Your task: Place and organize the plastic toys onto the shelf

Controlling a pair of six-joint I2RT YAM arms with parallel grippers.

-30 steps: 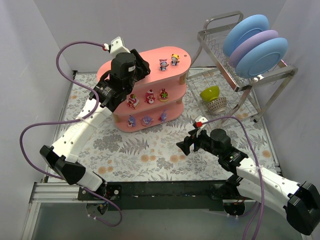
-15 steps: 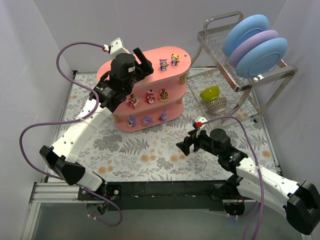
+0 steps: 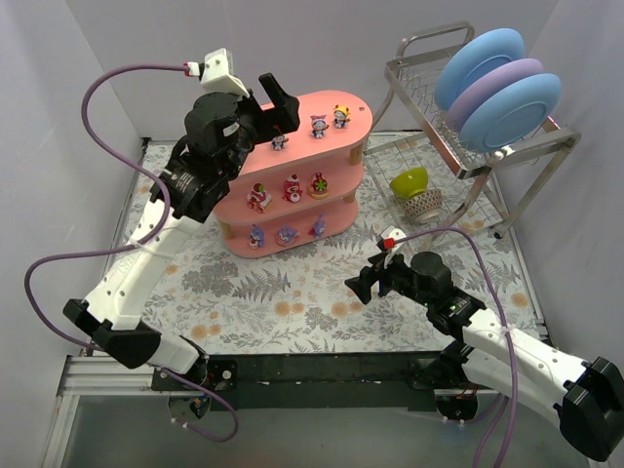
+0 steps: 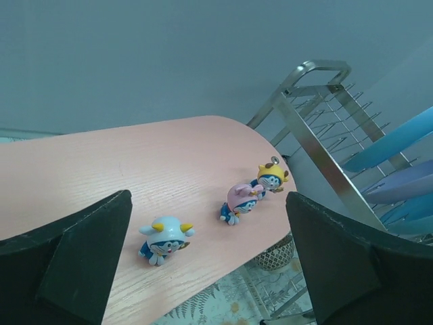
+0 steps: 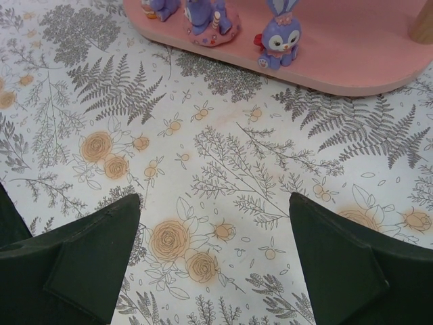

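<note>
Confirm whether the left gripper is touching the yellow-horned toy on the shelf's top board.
Apart. The left wrist view shows the left gripper open, with bare shelf visible between the yellow-horned toy and each finger.

The counter is enclosed at the back and on both sides by plain, pale grey walls. Its top is covered with a white cloth printed with grey ferns and orange roses. At the back right a metal wire dish rack is set, and blue and purple plates are stood on edge in it. A green bowl and a patterned bowl are seen lower down. The light is soft and even.
</note>
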